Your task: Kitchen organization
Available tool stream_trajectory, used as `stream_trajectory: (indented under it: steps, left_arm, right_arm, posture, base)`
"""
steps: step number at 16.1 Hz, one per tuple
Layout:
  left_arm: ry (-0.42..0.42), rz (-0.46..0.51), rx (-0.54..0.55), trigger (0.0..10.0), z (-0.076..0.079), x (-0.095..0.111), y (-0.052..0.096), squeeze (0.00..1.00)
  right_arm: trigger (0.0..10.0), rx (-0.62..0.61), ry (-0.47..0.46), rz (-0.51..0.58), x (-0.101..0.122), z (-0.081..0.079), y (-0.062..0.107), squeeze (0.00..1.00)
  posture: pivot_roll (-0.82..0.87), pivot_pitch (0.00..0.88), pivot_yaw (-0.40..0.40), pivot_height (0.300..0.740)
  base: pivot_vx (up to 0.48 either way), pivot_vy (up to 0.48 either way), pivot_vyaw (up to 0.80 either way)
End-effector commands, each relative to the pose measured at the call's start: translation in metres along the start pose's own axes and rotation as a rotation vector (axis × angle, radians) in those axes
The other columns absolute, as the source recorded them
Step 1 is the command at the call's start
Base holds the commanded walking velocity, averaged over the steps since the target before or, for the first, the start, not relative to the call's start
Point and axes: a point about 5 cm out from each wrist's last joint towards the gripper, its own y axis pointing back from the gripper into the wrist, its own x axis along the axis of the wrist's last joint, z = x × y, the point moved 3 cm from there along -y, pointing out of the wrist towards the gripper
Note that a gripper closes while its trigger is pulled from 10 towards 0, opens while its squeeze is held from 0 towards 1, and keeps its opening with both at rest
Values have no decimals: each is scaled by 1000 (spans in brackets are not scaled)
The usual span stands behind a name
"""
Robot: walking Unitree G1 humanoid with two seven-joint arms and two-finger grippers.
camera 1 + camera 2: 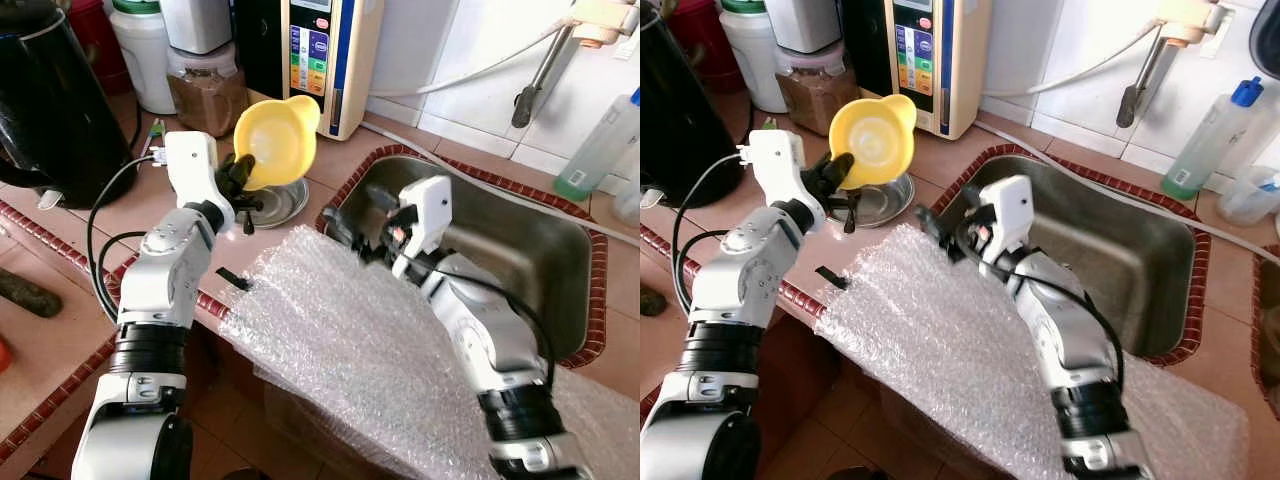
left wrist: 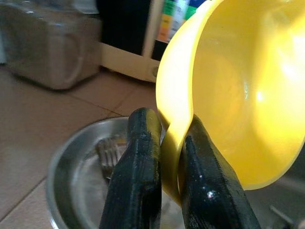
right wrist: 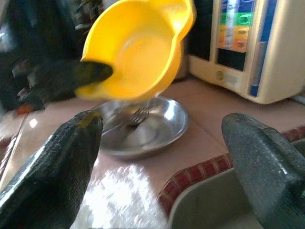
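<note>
A yellow plastic bowl [image 1: 277,139] hangs tilted in the air, its rim pinched by my left gripper [image 2: 169,157], which is shut on it. Under the bowl a steel dish [image 1: 283,203] rests on the tiled counter with a fork [image 3: 136,117] in it. My right gripper [image 1: 352,222] is open over the near-left rim of the steel sink [image 1: 520,250], pointing toward the bowl and dish, with its wide-spread fingers [image 3: 57,176] holding nothing. A sheet of bubble wrap [image 1: 350,340] lies over the counter's front edge under my right arm.
A black kettle [image 1: 50,100] stands at the left. Jars [image 1: 205,85] and a microwave oven [image 1: 310,55] line the back wall. A green bottle [image 1: 600,145] stands beyond the sink, near the tap [image 1: 1150,70]. Black cables [image 1: 100,250] trail by my left arm.
</note>
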Motion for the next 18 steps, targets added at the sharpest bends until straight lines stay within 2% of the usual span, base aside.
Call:
stream_trajectory:
  steps: [1, 3, 5, 7, 8, 9, 11, 13, 15, 18]
  left_arm:
    - [-53, 25, -78, 0, 19, -1, 0, 0]
    - [-79, 13, -127, 0, 33, -10, 0, 0]
    - [-74, 20, -180, 0, 52, -14, 1, 0]
    - [-76, 38, -203, 0, 58, -12, 2, 0]
    - [-73, 53, -219, 0, 63, -11, 3, 0]
    - [-73, 49, -227, 0, 66, -14, 4, 0]
    - [-64, 44, -221, 0, 66, -15, 3, 0]
    - [-66, 51, -224, 0, 66, -13, 2, 0]
    - [-93, 48, -225, 0, 66, -13, 2, 0]
    - [-85, 51, -215, 0, 63, -15, 2, 0]
  right_arm:
    - [10000, -53, -52, 48, 8, 9, -3, 0]
    - [10000, -99, -118, 66, 6, 14, -6, 0]
    - [10000, -128, -146, 74, 5, 16, -9, 0]
    - [10000, -177, -161, 62, 3, 20, -12, 0]
    - [1255, -237, -163, 39, -1, 27, -15, 0]
    - [0, -311, -212, 23, -6, 37, -17, 0]
    - [0, -362, -239, 18, -5, 45, -18, 0]
    - [0, -410, -326, -7, -13, 52, -18, 0]
    - [0, -486, -368, -17, -21, 61, -15, 0]
    - [0, -485, -368, -45, -26, 57, -17, 0]
  posture:
    - [36, 36, -33, 740]
    - [43, 25, -27, 740]
    - [45, 31, -28, 740]
    - [35, 40, -29, 740]
    - [33, 42, -32, 740]
    - [30, 42, -31, 740]
    - [33, 44, -29, 740]
    - [48, 54, -19, 740]
    - [56, 55, -11, 740]
    - [34, 57, -17, 740]
  base:
    - [0, 0, 0]
    - [0, 0, 0]
    - [0, 0, 0]
    - [0, 0, 0]
    - [0, 0, 0]
    - [0, 0, 0]
    - [0, 0, 0]
    - [0, 0, 0]
    - [0, 0, 0]
    - [0, 0, 0]
